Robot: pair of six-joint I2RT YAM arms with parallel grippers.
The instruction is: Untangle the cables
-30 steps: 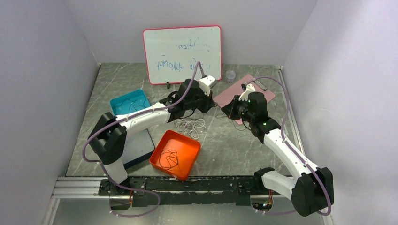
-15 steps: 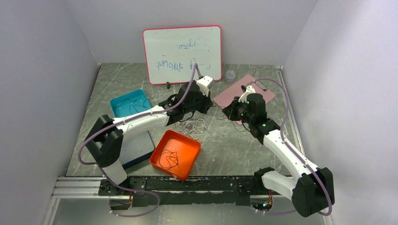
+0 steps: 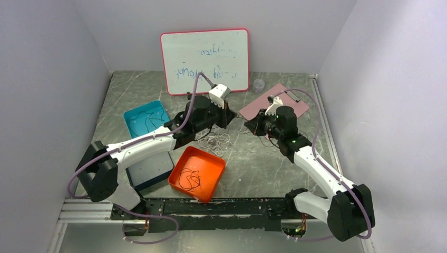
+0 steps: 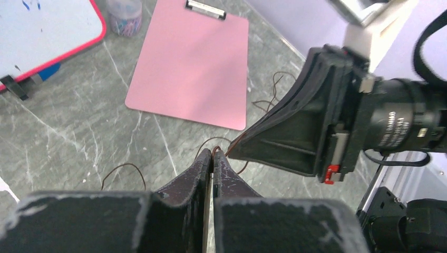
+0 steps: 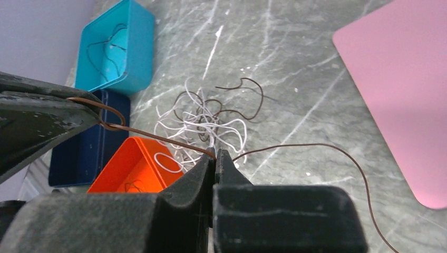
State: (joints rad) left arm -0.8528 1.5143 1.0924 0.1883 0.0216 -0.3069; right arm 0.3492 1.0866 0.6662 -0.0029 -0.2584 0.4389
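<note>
Now | left gripper [image 4: 212, 153] clamped on brown cable [image 5: 158, 138] | right gripper [image 5: 215, 154] clamped on it too | cable straight between them

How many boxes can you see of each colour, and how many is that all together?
Teal box: 1
Orange box: 1
Dark blue box: 1
Total: 3

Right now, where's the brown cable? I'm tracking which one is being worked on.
Right wrist view: the brown cable is stretched from the right hand up-left to the left hand, both shut on it, above the white tangle, left of the pink clipboard.
</note>
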